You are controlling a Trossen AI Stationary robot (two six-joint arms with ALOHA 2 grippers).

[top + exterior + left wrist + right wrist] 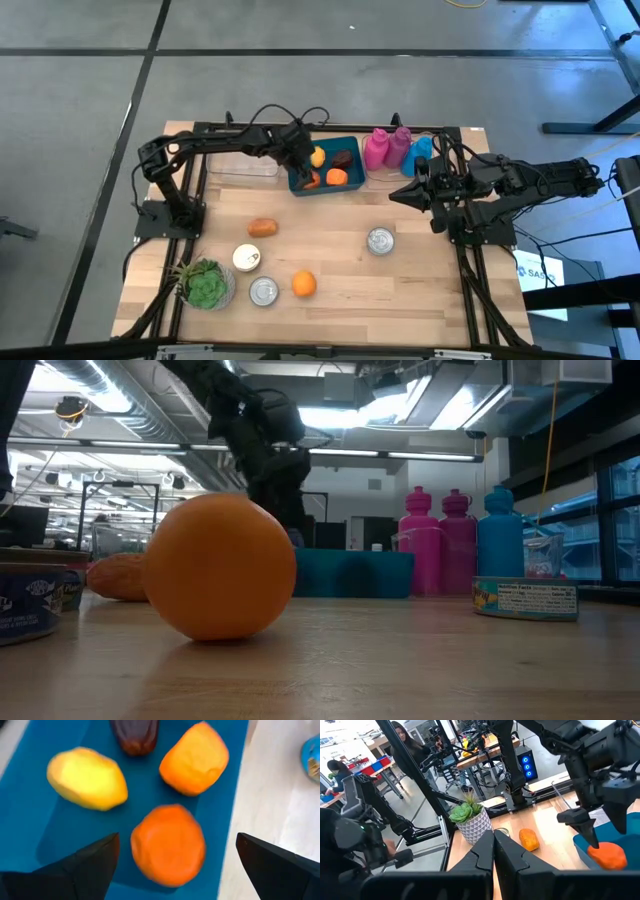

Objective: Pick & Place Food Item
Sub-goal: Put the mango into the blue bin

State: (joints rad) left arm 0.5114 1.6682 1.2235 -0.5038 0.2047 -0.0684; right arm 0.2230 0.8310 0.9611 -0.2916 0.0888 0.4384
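Orange food [168, 845] lying in blue bin [349, 146], between spread fingers of left tool [175, 857], released, beside a yellow piece [87, 778], a second orange piece [195, 758] and a dark one [135, 735]. Right tool [396, 197] closed, empty, above surface [330, 250] near pink bottles [385, 148]. Farther off: orange [303, 283], cans [380, 240], plant [205, 284].

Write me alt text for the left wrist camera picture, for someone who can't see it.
Left gripper, fingers spread wide, hangs above an orange food item lying in a blue bin. Beside it lie a yellow item, another orange one and a dark brown one.
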